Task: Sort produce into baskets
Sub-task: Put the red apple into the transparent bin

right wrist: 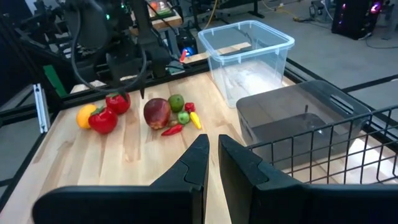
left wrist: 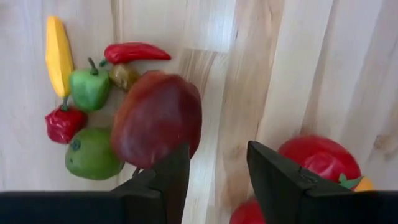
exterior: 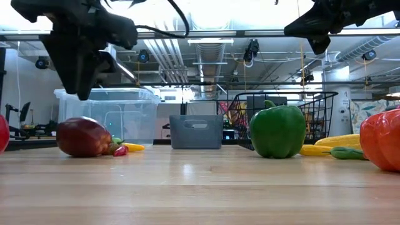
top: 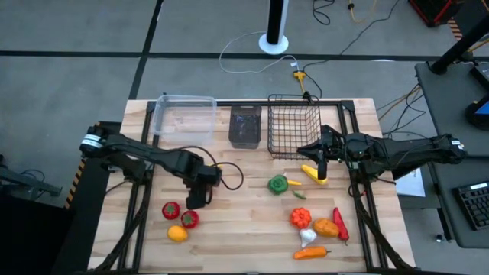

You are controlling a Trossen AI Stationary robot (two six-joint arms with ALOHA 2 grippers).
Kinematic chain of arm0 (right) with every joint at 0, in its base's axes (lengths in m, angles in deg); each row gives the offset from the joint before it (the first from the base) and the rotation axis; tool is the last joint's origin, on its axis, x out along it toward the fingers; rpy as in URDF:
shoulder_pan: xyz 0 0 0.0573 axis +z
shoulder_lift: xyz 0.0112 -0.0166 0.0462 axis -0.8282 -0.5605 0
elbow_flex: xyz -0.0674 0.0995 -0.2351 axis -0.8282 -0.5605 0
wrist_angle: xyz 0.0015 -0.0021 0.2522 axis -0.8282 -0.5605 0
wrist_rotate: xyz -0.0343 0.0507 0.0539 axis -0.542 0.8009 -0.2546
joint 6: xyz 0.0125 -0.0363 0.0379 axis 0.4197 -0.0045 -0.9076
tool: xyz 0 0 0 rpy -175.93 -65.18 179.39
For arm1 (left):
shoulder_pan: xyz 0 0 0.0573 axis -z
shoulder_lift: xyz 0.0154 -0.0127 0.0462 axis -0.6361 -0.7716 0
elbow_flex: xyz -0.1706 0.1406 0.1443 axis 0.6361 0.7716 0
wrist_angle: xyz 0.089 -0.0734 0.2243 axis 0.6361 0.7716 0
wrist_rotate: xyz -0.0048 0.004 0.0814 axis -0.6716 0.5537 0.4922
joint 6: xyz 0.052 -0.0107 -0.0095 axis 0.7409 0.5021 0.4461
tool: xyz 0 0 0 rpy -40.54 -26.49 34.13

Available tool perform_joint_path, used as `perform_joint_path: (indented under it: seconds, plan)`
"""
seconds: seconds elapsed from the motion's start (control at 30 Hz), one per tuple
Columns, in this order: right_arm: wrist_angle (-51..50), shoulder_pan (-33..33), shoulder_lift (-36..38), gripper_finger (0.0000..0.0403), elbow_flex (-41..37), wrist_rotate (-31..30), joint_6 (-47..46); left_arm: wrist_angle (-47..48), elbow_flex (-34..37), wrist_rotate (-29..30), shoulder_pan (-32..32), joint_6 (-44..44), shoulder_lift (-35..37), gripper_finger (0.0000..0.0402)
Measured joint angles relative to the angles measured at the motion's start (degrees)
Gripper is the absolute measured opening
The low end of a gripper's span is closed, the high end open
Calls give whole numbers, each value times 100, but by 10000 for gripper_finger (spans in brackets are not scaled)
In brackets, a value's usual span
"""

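My left gripper (left wrist: 217,155) is open and points down, a little above the table, touching nothing. Just beside its fingers a dark red fruit (left wrist: 155,118) lies on the table. Past the fruit lie a lime (left wrist: 90,155), a small green pepper (left wrist: 89,87), a small red pepper (left wrist: 64,121), a yellow pepper (left wrist: 58,53) and a red chili (left wrist: 134,51). Two red tomatoes (top: 171,210) and an orange fruit (top: 177,234) lie near it toward the near edge. My right gripper (right wrist: 212,142) is shut and empty, held level above the table by the wire basket (top: 294,126).
A clear tub (top: 183,114) and a dark bin (top: 245,126) stand with the wire basket along the far edge. More produce lies at the right: a green bell pepper (top: 278,183), a yellow piece (top: 313,174), a red-orange pepper (top: 301,217), a white garlic (top: 307,237) and a red chili (top: 340,224).
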Motion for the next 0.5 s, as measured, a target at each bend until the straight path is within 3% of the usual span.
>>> perform_joint_path:
  seconds: [0.37,0.5]
  plan:
    - [-2,0,51,29,-1,48,-50,406,-105,275,26,335,-567,259]
    - [-55,0,33,29,142,50,-31,416,-146,278,26,348,-610,282]
